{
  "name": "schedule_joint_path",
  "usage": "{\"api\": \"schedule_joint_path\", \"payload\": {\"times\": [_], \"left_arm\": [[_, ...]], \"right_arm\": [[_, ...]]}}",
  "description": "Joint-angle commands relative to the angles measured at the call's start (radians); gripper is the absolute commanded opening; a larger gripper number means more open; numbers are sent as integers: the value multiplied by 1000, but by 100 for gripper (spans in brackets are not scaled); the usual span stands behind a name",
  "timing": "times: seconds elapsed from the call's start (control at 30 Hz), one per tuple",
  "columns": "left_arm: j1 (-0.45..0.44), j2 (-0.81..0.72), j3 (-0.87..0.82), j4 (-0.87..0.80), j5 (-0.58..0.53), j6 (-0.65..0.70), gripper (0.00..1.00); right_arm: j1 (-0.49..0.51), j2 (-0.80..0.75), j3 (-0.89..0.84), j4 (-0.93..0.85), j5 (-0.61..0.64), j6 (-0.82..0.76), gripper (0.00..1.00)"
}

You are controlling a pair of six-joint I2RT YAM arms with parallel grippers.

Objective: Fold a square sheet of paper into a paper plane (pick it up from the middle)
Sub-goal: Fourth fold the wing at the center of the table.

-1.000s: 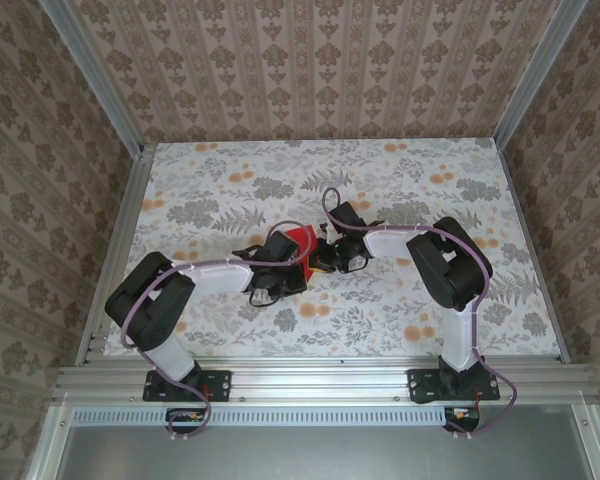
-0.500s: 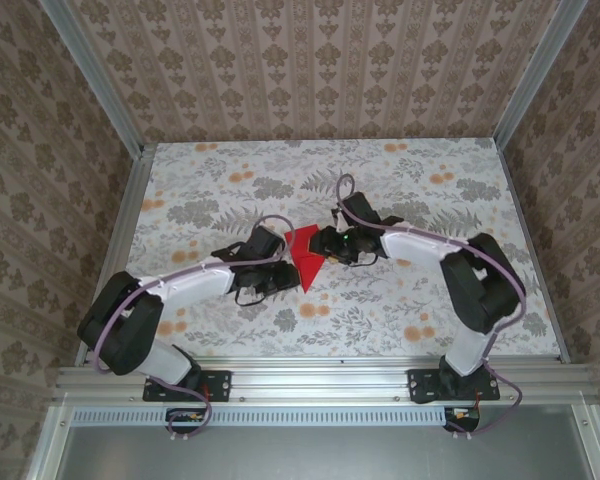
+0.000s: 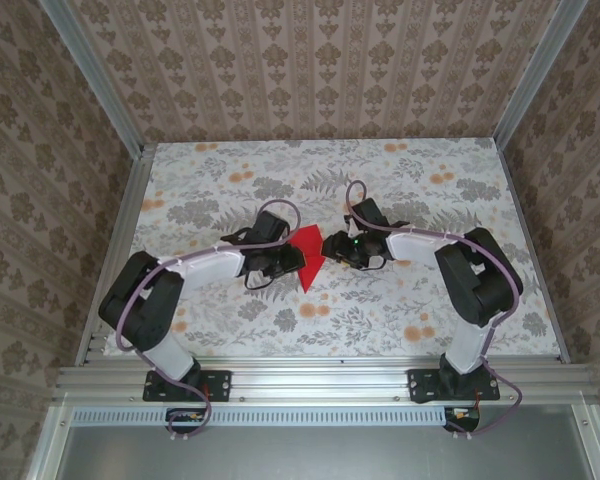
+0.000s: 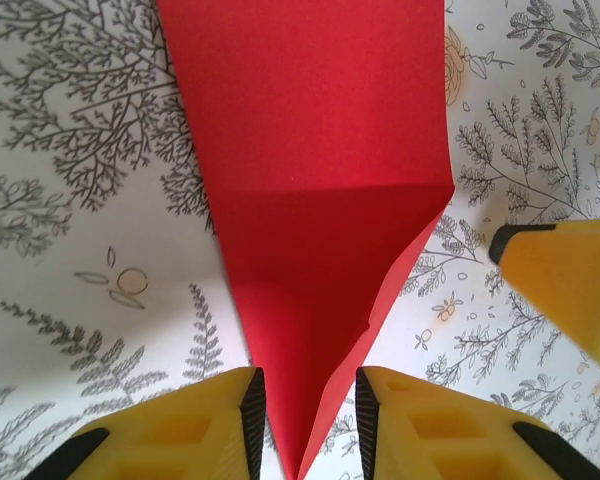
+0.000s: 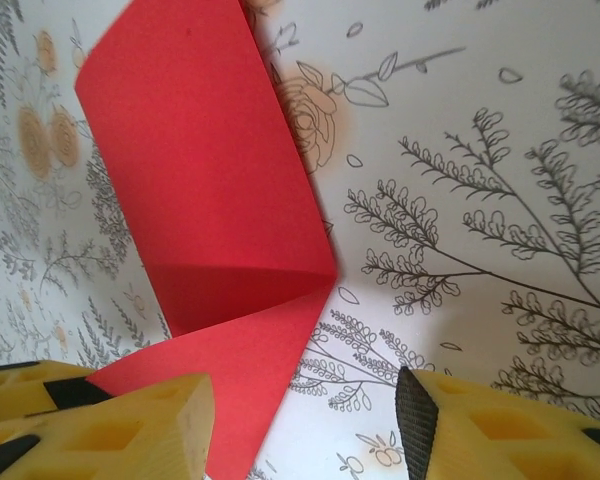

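The sheet of paper (image 3: 308,262), bright red and folded into a pointed dart shape, lies on the flowered table between my two grippers. In the left wrist view the paper (image 4: 310,200) narrows to a tip that reaches into the gap of my left gripper (image 4: 308,420), whose jaws stand apart and clear of it. My right gripper (image 5: 305,425) is open too, with a folded flap of the paper (image 5: 210,200) lying under its left finger. Seen from above, the left gripper (image 3: 283,260) and right gripper (image 3: 330,246) flank the paper closely.
The flowered tabletop (image 3: 400,180) is bounded by aluminium rails (image 3: 310,375) at the front and papered walls on the other sides. A yellow finger of the right gripper (image 4: 570,290) shows at the right of the left wrist view.
Both grippers have opened and let go of the red paper. The two arms have drawn apart from where they met over it, and the paper now lies on the table.
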Motion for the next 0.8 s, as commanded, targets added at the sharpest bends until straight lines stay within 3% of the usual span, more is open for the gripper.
{"api": "schedule_joint_path", "payload": {"times": [0.0, 0.2, 0.47, 0.77], "left_arm": [[9, 28, 39, 14, 7, 45, 30], [14, 65, 61, 36, 46, 75, 27], [25, 65, 37, 98, 101, 66, 2], [51, -6, -25, 158, 168, 50, 0]], "right_arm": [[-3, 31, 18, 36, -51, -9, 51], [-9, 53, 18, 59, -69, -8, 50], [-16, 84, 26, 89, -112, -8, 48], [-26, 100, 18, 155, -221, -15, 47]]}}
